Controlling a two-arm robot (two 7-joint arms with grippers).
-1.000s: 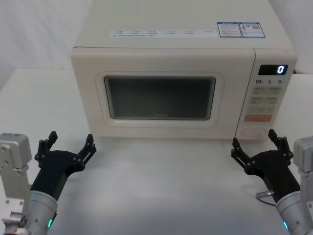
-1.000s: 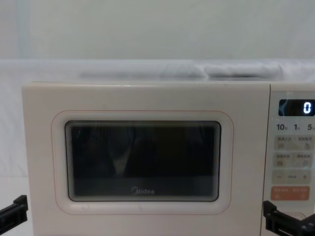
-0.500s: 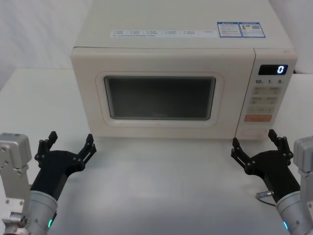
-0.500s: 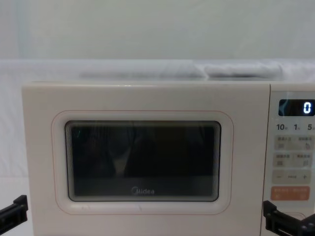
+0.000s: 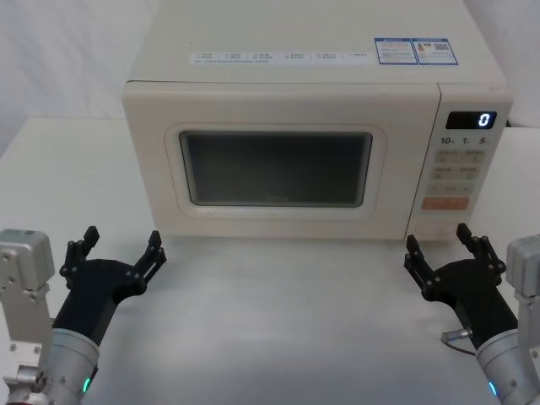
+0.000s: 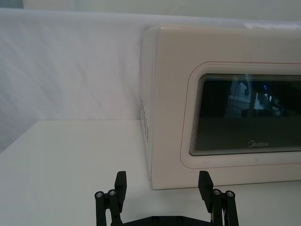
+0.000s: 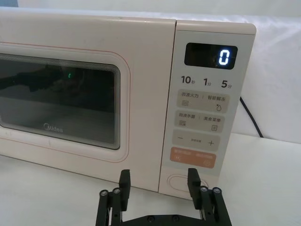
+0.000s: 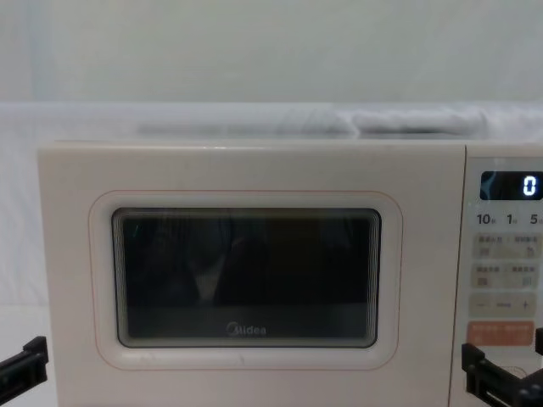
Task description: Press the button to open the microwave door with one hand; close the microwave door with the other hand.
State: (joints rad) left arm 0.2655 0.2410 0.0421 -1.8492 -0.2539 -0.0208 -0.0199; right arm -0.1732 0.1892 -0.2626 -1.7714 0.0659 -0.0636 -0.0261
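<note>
white table under both grippers, pale wall behind; microwave door shut; right gripper fingers spread, the button just ahead (untouched); left gripper spread, parked before the door's left corner.

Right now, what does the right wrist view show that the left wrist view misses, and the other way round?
Right wrist view alone: the control panel with its lit display, the orange key and, below it, the button partly hidden behind the right-hand finger of the open right gripper, which has not reached it. Left wrist view alone: the microwave's left side wall and the open left gripper low on the table before that corner. Both show the microwave door, shut, with its dark window and Midea logo.
</note>
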